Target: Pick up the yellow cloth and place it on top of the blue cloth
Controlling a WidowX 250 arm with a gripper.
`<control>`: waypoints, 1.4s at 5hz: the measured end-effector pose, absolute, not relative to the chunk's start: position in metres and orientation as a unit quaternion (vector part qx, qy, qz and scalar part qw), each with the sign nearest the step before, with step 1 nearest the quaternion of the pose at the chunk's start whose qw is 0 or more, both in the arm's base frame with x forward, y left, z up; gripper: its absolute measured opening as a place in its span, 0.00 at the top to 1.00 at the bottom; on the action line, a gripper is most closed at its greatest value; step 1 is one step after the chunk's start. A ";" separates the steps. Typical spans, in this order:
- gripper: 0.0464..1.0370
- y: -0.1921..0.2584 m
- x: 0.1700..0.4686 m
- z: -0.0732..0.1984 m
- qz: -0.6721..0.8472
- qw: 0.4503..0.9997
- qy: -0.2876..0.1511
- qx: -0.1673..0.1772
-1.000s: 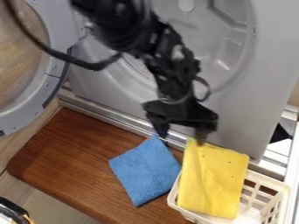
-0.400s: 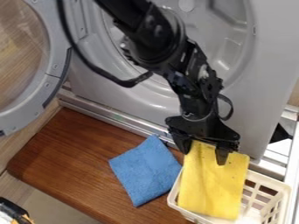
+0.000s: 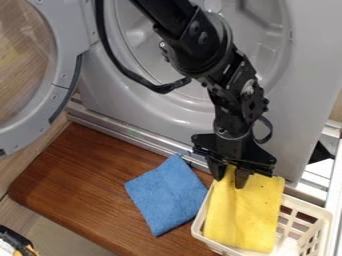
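Black arm point(image 3: 200, 45) enters from top edge, left of center, slants down and to the right across the front of the gray machine point(image 3: 307, 65), then bends at the wrist so the last section points nearly straight down. Black cable point(image 3: 123, 70) hangs in a long bend on the arm's left side; smaller cable loop point(image 3: 268, 131) sticks out right of the wrist. Pincer point(image 3: 230, 180) hangs tips-down at the upper end of the yellow cloth point(image 3: 244, 215), body spread wide left to right, right side a bit lower in view. Fingers apart, some raised yellow fabric between them; can't tell if both pads press on it.

Yellow cloth is draped over the off-white basket point(image 3: 308, 206), lower right, covering its left part; slatted right part shows. Blue cloth point(image 3: 165, 194) lies flat on the wooden surface point(image 3: 73, 175), left of the basket, turned like a diamond, right corner just beside basket. Yellow cloth is not on the blue one. Round door point(image 3: 61, 80) of machine stands open at left. Metal rail point(image 3: 127, 131) runs along the machine's base, behind the surface. Part of a black and orange item point(image 3: 17, 241) in bottom left corner.
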State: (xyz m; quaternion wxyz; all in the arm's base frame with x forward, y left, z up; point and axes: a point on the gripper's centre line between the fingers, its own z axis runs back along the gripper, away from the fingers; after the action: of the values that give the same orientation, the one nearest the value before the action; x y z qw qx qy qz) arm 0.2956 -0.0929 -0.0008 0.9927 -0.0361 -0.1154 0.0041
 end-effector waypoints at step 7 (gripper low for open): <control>0.99 -0.090 0.309 0.088 -0.028 0.979 -0.199 -0.031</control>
State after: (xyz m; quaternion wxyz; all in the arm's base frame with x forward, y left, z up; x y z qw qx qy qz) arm 0.3095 -0.0897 0.0880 0.9791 -0.0315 -0.1991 -0.0283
